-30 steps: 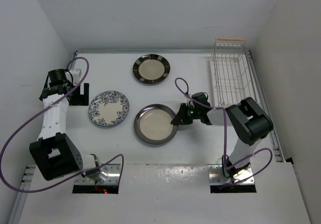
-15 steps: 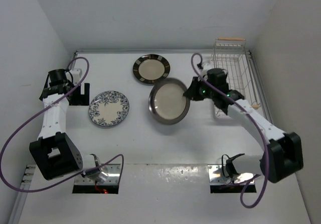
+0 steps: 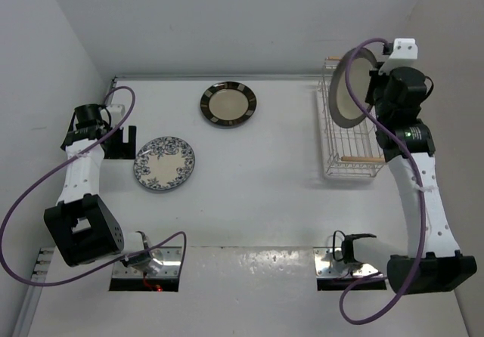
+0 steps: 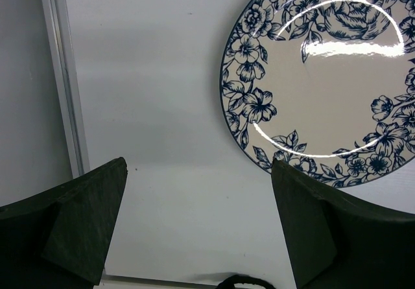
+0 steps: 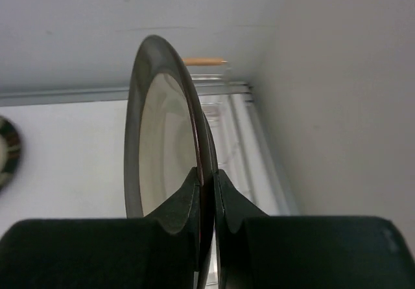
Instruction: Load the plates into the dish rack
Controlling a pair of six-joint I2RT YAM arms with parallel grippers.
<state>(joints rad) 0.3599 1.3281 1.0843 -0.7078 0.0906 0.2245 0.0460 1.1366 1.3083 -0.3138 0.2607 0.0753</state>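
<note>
Right end effector (image 5: pixel 206 175) clamps the grey-rimmed plate (image 5: pixel 159 146) on edge over the dish rack (image 3: pixel 352 144); best lowered straight down, kept upright

The desk (image 3: pixel 257 201) carries two plates lying flat. The back plate (image 3: pixel 228 103) sits near the far edge, about midway across. The left plate (image 3: pixel 164 163) lies nearer and to the left of it, well apart from it. The rack (image 3: pixel 352 148) stands in the far right corner, its length running front to back along the right edge. The third plate (image 3: pixel 349 89) stands on edge over the rack's far half, its rim pinched by the right pincer (image 3: pixel 376 80) on its right side. The left pincer (image 3: pixel 121 142) hangs by the left edge, just left of the left plate, jaws spread with nothing between.
</note>
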